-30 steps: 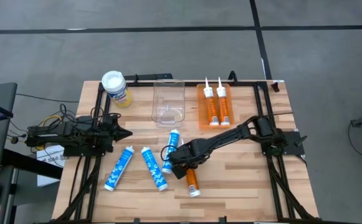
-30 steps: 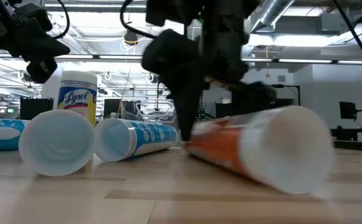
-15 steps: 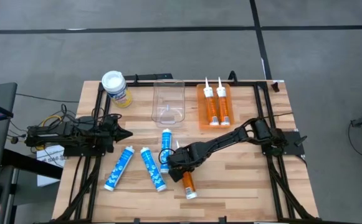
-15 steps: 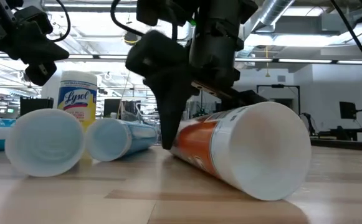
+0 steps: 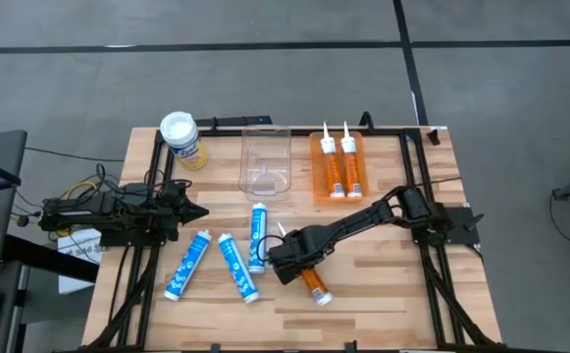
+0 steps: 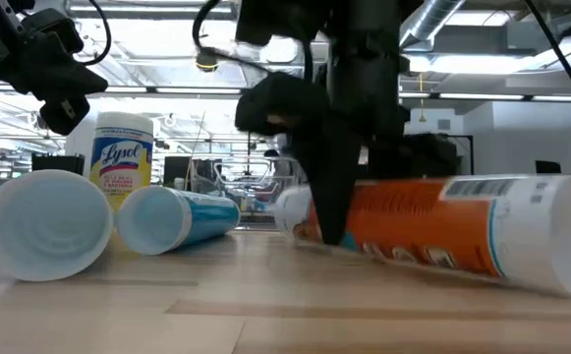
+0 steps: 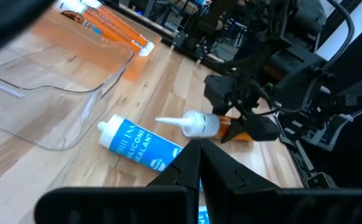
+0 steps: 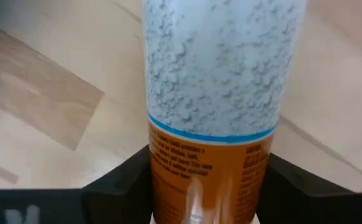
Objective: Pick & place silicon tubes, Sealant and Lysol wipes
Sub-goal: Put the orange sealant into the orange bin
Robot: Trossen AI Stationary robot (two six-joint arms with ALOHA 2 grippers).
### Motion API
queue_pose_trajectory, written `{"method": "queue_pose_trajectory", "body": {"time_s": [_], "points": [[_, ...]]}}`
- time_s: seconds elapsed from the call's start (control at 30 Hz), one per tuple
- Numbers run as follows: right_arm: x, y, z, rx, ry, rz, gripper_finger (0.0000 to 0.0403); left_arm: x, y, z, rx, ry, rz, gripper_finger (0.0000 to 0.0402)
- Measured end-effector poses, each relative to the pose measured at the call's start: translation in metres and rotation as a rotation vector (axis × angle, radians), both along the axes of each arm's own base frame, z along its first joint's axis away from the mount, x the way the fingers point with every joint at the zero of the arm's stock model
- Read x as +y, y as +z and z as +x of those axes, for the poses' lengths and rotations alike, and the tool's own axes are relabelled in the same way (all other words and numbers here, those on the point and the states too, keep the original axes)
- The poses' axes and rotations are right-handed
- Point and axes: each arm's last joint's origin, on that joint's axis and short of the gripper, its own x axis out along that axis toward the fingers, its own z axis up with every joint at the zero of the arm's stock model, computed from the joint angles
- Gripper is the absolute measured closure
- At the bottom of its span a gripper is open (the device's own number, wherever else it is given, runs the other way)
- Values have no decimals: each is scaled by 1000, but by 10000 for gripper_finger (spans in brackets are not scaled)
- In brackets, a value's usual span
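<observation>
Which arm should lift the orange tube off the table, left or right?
Right. The right gripper already has its jaws around the orange tube lying mid-table. The left gripper waits at the table's left edge, away from it.

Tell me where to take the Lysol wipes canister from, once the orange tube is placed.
Grip the Lysol wipes on the round body just under the white lid, coming in level from the left arm's side with wide jaws. It stands upright at the table's far left corner, clear of the clear bin, so its side is free.

Overhead looks straight down; low camera sits level at the tabletop [image 5: 383,284].
</observation>
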Motion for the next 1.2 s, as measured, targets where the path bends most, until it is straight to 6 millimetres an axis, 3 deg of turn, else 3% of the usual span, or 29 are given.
{"method": "queue_pose_trajectory", "body": {"time_s": [0.2, 0.33, 0.43, 0.67, 0.93, 1.2], "points": [[-7, 60, -13, -132, -56, -59, 211, 0, 0, 0, 0, 0, 0, 402], [-24, 97, -30, -179, -134, -145, 206, 0, 0, 0, 0, 0, 0, 402], [-49, 123, -47, -175, -194, -248, 207, 0, 0, 0, 0, 0, 0, 402], [-132, 160, -67, -208, -291, -475, 211, 0, 1, 0, -8, 1, 0, 402], [-225, 145, -59, -167, -309, -553, 210, 0, 2, 0, -16, 1, 0, 402], [-259, 101, -44, -57, -292, -527, 208, 0, 2, 0, -25, 0, -7, 402]]}}
